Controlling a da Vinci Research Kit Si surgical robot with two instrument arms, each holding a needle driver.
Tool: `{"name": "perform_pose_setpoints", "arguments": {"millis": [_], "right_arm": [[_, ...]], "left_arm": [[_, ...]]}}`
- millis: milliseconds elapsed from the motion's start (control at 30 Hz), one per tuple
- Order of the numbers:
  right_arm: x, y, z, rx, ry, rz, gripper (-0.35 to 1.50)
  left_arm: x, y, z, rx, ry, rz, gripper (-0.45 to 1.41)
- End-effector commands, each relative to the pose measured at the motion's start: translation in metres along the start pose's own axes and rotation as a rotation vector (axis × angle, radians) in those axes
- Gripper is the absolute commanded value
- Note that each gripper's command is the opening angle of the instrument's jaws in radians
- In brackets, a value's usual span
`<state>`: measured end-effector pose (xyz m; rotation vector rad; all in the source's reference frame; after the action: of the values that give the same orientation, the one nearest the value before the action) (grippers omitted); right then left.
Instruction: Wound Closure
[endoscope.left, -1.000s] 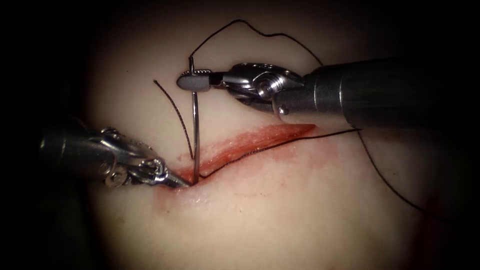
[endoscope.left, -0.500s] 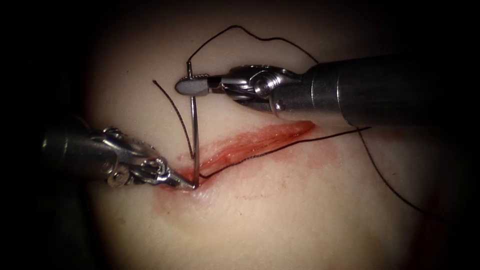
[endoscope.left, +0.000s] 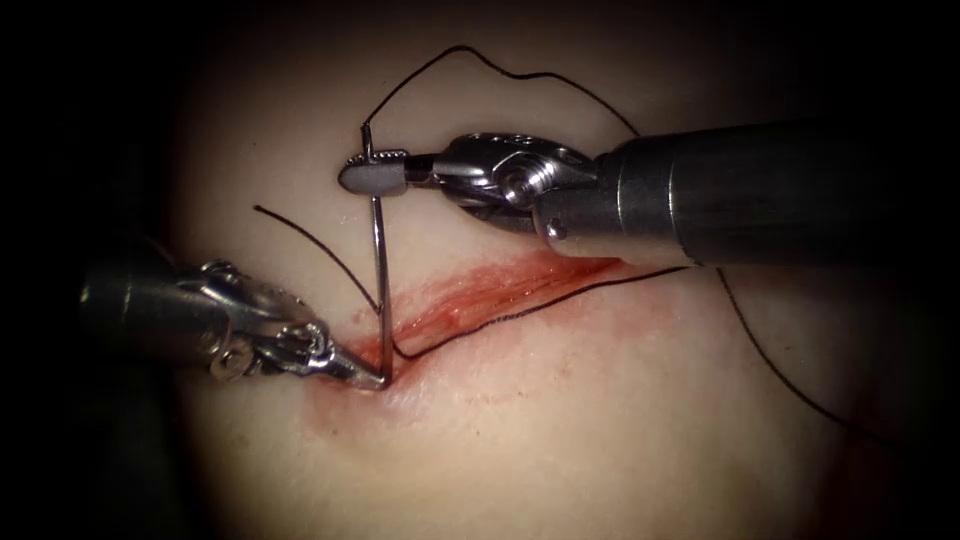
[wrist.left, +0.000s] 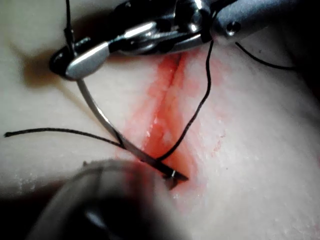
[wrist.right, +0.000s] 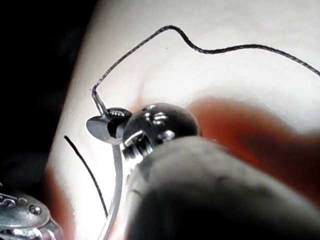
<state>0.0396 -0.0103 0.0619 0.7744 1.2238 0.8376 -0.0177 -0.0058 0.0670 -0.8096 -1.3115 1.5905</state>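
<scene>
At the cut's (endoscope.left: 500, 292) left end, I see the thin curved steel needle (endoscope.left: 379, 280) entering glistening tissue (endoscope.left: 560, 430), right tool (endoscope.left: 372, 178) clenched near its threaded end; left tool (endoscope.left: 372, 378) grips its tip.

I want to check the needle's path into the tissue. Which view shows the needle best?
The left wrist view: the needle shows its whole curve from the right end effector down to the cut. The endoscope view shows it edge-on; the right wrist view shows its swaged end.
</scene>
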Motion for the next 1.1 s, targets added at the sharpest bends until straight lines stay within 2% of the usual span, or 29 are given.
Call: {"name": "perform_pose_setpoints", "arguments": {"millis": [33, 267, 400, 467, 600, 633, 667, 700, 933, 967, 1100], "right_arm": [[0.0006, 0.0, 0.0009, 0.0, 0.004, -0.02, -0.35], [0.0023, -0.0009, 0.0011, 0.005, 0.033, -0.13, -0.35], [0.0037, -0.0009, 0.001, 0.007, 0.056, -0.164, -0.35], [0.0047, -0.0008, 0.0007, 0.007, 0.07, -0.177, -0.35], [0.0052, -0.0006, 0.0004, 0.005, 0.073, -0.197, -0.35], [0.0054, -0.0004, 0.0003, 0.005, 0.08, -0.201, -0.35], [0.0054, -0.0004, 0.0003, 0.005, 0.08, -0.201, -0.35], [0.0056, -0.0002, 0.0002, 0.003, 0.083, -0.205, -0.35], [0.0067, 0.0002, -0.0004, 0.002, 0.104, -0.235, -0.35], [0.0072, 0.0002, -0.0005, -0.003, 0.112, -0.255, -0.35], [0.0074, 0.0001, -0.0004, -0.004, 0.12, -0.281, -0.35]], "left_arm": [[0.0, -0.0004, 0.0006, -0.001, -0.001, 0.0, -0.45], [0.0003, -0.0008, 0.0002, -0.006, -0.008, 0.015, -0.38], [0.0008, -0.0009, -0.0004, 0.007, 0.002, 0.045, -0.45], [0.0016, -0.0008, -0.0011, 0.051, 0.022, 0.122, -0.45], [0.0023, -0.0008, -0.0022, 0.146, -0.022, 0.246, -0.45], [0.0022, -0.001, -0.0025, 0.18, -0.044, 0.289, -0.28], [0.0022, -0.001, -0.0025, 0.18, -0.044, 0.289, -0.28], [0.0022, -0.0013, -0.0027, 0.204, -0.06, 0.345, -0.18], [0.0019, -0.0022, -0.0026, 0.247, -0.087, 0.428, -0.33], [0.0016, -0.0025, -0.0025, 0.293, -0.108, 0.447, -0.4], [0.0011, -0.0027, -0.0022, 0.326, -0.134, 0.451, -0.45]]}}
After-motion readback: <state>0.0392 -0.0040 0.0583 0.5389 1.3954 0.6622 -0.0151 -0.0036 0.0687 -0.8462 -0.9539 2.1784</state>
